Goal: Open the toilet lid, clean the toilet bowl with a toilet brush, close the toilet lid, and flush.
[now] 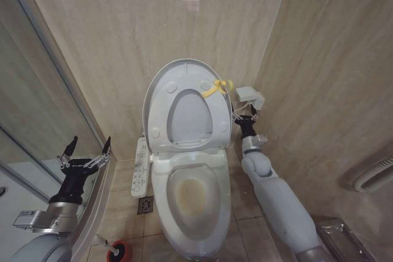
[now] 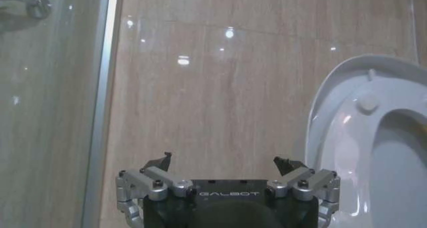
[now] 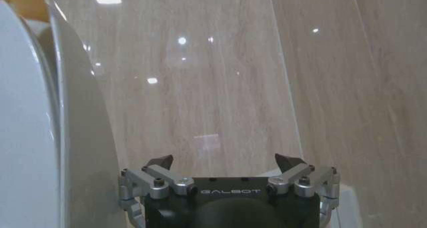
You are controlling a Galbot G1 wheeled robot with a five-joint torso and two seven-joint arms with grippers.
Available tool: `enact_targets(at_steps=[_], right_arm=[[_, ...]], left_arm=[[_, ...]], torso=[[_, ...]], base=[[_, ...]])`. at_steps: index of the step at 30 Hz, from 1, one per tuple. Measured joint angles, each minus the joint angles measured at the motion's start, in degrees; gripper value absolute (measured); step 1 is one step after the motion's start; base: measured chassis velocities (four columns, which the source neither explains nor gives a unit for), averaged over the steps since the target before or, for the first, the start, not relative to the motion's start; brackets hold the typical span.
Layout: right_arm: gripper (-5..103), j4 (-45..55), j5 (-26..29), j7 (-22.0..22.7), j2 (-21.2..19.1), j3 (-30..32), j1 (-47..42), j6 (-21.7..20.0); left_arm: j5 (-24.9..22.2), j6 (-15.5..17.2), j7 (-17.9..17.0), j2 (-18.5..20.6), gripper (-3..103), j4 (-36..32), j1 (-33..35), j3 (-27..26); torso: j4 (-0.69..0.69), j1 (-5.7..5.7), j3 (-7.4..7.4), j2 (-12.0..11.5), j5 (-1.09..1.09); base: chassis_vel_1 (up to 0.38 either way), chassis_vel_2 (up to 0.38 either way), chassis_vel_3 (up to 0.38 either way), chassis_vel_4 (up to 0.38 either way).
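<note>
1. The right end effector (image 1: 241,116) is raised beside the right edge of the large white elongated-oval plastic toilet lid (image 1: 161,90), near the yellow tag (image 1: 216,87) tied at the lid's rim. In the right wrist view its dark fingertips (image 3: 159,162) stand spread apart with bare tile between them, gripping nothing. From the head view the fingers are too small and crowded by the white wall box (image 1: 248,95) to make out.
2. The left end effector (image 1: 85,153) hovers to the left of the toilet, in front of the glass shower partition (image 1: 37,115). Its fingers splay wide and hold nothing; the left wrist view shows the same gap before the beige wall tile (image 2: 220,88).
3. The word "GALBOT" is printed in pale letters on the black body of each end effector; it reads clearly in both wrist views.
4. The toilet lid stands upright against the wall, with the white seat ring (image 1: 191,115) raised against it.
5. The white ceramic toilet bowl (image 1: 190,197) lies open below, with a brownish-yellow stain inside. Its front edge is just inside the bottom of the picture.
6. The white button panel (image 1: 140,168) sits on the bowl's left side; its markings are too small to read.
7. The toilet brush with the thin pale handle (image 1: 104,243) stands in a small red round holder (image 1: 119,252) on the floor tile, left of the bowl. Its head is hidden inside the holder, which is partly cut off.
</note>
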Motion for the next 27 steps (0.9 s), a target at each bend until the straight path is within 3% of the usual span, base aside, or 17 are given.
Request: enact_targets(at_steps=[10,20,27], right_arm=[[100,10.45,0.7,-0.03,-3.68,3.55,-9.68,-0.09],[100,17.93,0.67,-0.45,-4.77,6.19,-16.66,1.74],[100,22.23,-0.51,-1.44,-4.5,7.72,-22.93,4.06]], left_arm=[[0.22,0.1,0.02,0.16,100,0.43,-1.2,1.72],[1.04,0.02,0.02,-0.59,100,-1.98,1.05,1.31],[1.25,-0.29,-0.07,-0.91,100,-3.99,2.9,0.33]], torso=[[0.13,-0.01,0.0,0.0,-0.01],[0.08,-0.01,-0.01,0.01,-0.02],[0.14,-0.02,-0.02,0.02,-0.02]], base=[[0.0,0.0,0.0,0.0],[0.0,0.0,0.0,0.0],[0.0,0.0,0.0,0.0]])
